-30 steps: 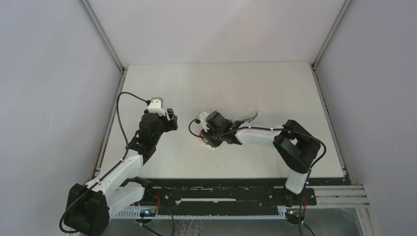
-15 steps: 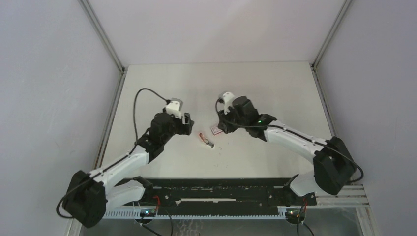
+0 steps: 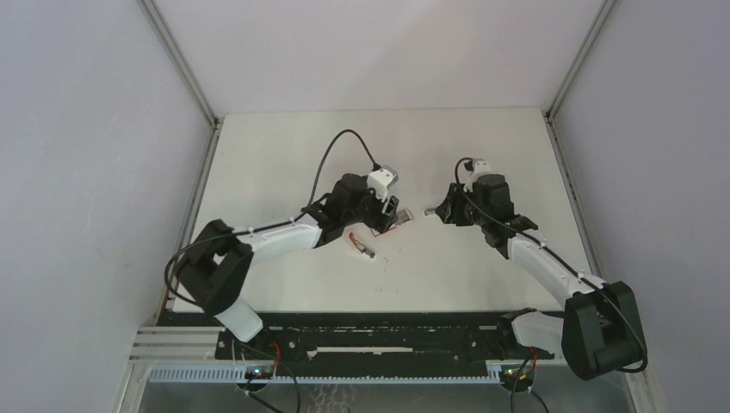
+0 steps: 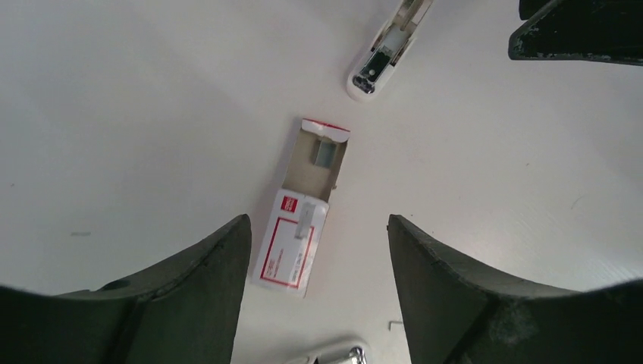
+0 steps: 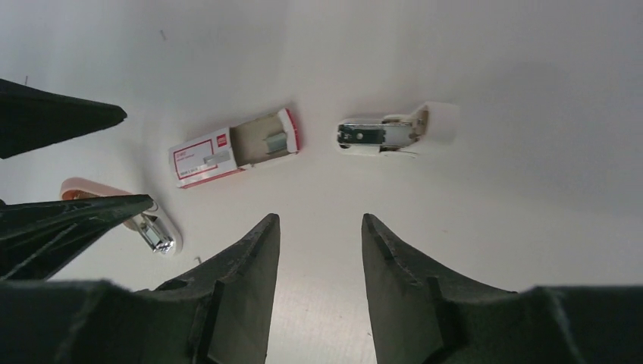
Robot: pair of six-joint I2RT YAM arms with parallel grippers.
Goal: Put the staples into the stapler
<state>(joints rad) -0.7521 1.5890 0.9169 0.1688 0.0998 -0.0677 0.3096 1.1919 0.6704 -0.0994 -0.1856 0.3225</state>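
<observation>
Both arms reach in over the middle of the white tabletop [image 3: 284, 155]; the left pincer [image 4: 317, 221] is spread wide, nothing between its dark fingers [image 4: 205, 265], and it hangs right above the staple box [image 4: 292, 241]. The pink-red box with the white label lies flat on the tabletop; its inner tray [image 4: 322, 163] is slid out at the far end, with a short grey staple strip [image 4: 325, 152] sitting in it.

Just past the open tray end, across a small gap, lies the stapler [image 4: 381, 57]; white body, metal channel facing up.

Over to the right pincer [image 5: 320, 221]: jaws parted, empty, hovering over bare tabletop on the near side of box and stapler. In its wrist view the box is on the left and the stapler on the right; the two lie almost end to end, not touching.

A small pink-and-white clip-like piece [image 5: 159, 235] with a shiny metal tip lies near the box's closed end, apart from it; one left fingertip partly covers it in that view.

From overhead the two pincers face each other, close but not touching.
</observation>
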